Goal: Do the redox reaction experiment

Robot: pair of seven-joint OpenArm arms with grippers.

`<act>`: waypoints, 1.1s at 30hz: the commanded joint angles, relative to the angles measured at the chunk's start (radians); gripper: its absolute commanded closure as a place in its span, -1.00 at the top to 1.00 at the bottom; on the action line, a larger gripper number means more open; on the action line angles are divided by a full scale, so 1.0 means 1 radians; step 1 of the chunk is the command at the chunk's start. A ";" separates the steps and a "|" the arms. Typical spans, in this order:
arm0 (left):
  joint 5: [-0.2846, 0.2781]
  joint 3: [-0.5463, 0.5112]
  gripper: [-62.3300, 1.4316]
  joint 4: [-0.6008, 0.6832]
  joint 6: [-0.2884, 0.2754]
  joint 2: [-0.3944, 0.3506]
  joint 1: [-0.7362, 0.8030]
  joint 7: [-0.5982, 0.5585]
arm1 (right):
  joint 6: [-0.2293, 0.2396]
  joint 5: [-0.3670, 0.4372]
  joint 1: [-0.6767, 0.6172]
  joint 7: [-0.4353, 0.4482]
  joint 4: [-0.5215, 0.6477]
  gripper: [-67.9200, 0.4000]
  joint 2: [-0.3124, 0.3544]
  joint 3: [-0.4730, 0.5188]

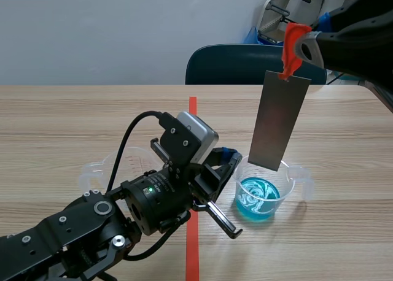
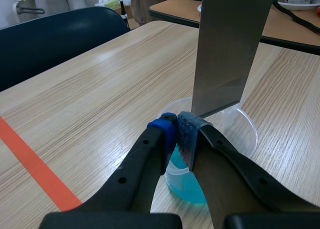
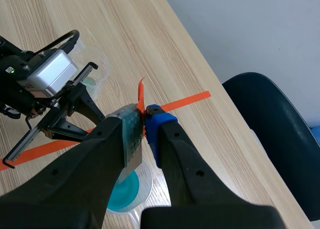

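1. Left arm in from the low left. Left gripper [image 1: 226,159] at mid-surface, just beside the orange-red tape line [image 1: 193,109].
2. Fingers of the left gripper [image 2: 179,131] nearly together, pinched on the near rim of the clear beaker [image 1: 288,177], with the wall caught between the blue and grey pads.
3. Beaker [image 2: 243,126] upright on the wooden surface [image 1: 73,118], to the right of the tape line. Blue liquid [image 1: 258,198] in the bottom, with pale swirls across the top.
4. Right arm in from the upper right, raised. Right gripper [image 1: 302,43] high above the beaker.
5. Fingers of the right gripper [image 3: 144,123] clamped on an orange-red tab [image 3: 141,93] at the top edge of a grey metal plate [image 1: 279,121].
6. Metal plate [image 2: 227,49] hanging upright, slightly tilted, straight over the beaker. Lower edge at the beaker's mouth, above the blue liquid [image 2: 186,185]; no contact with the liquid visible.
7. Same plate seen edge-on beneath the right fingers [image 3: 133,161], blue liquid [image 3: 126,190] directly below.
8. Second beaker [image 1: 97,169], clear, on the surface left of the tape line, partly hidden behind the left arm.
9. Dark blue chair [image 1: 245,63] at the far edge of the surface.
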 commanded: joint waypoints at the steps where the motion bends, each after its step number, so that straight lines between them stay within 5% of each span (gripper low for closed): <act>1: -0.003 -0.003 -0.87 0.019 -0.002 0.004 -0.003 -0.013 | 0.006 0.011 0.012 0.011 0.010 -0.96 0.000 0.014; 11: -0.011 -0.087 -0.87 0.113 -0.002 -0.117 0.135 -0.052 | 0.006 0.011 0.012 0.011 0.010 -0.96 0.000 0.014; 24: -0.045 -0.363 -0.87 0.457 0.026 -0.392 0.614 -0.061 | 0.006 0.011 0.012 0.011 0.010 -0.96 0.000 0.014; 33: -0.093 -0.636 -0.87 0.629 0.052 -0.422 0.951 -0.052 | 0.006 0.011 0.012 0.011 0.010 -0.96 0.000 0.014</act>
